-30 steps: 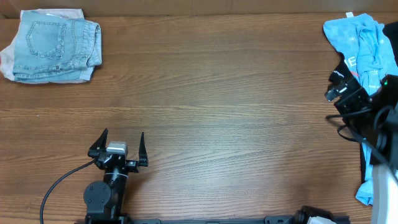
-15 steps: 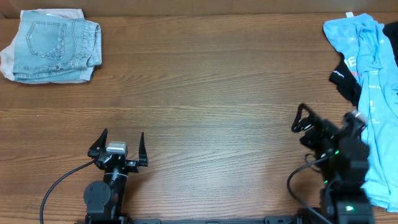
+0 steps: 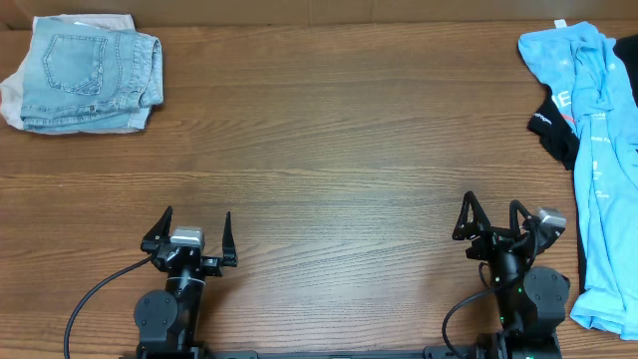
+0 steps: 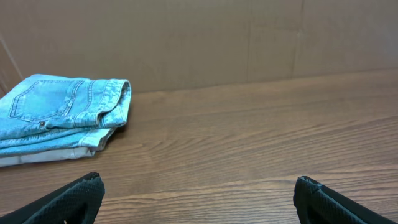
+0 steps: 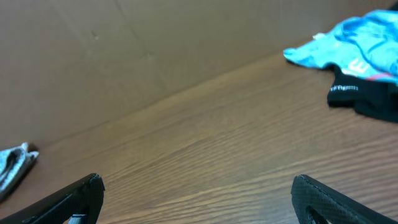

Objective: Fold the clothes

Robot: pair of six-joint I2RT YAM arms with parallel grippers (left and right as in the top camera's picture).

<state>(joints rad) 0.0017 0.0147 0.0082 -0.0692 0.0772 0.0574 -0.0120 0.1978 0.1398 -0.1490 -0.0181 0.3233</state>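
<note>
Done: the denim shorts lie folded, back pocket up, at a far corner of the counter, stacked on a beige garment whose edge peeks out beneath.
Left to do: the T-shirt sprawls unfolded at the opposite end of the counter from the denim shorts. The black garment lies bunched against its edge, on the side facing the shorts.
Progress: my judgement is one stack finished and two pieces still waiting, so roughly half remains.
Left claw: spread wide, holding nothing, on the same end as the denim shorts but well apart from them, across the counter's depth.
Right claw: spread wide, holding nothing, far from the denim shorts, near the T-shirt's trailing end without touching it.
Overhead only: both piles and both claws at once, with bare wood between.
Left wrist only: the stack edge-on, the denim shorts in neat layers over the beige garment; no T-shirt in sight.
Right wrist only: white lettering on the black garment and the rumpled T-shirt. A scrap of cloth at the frame's edge may be the denim shorts; too small to tell.
</note>
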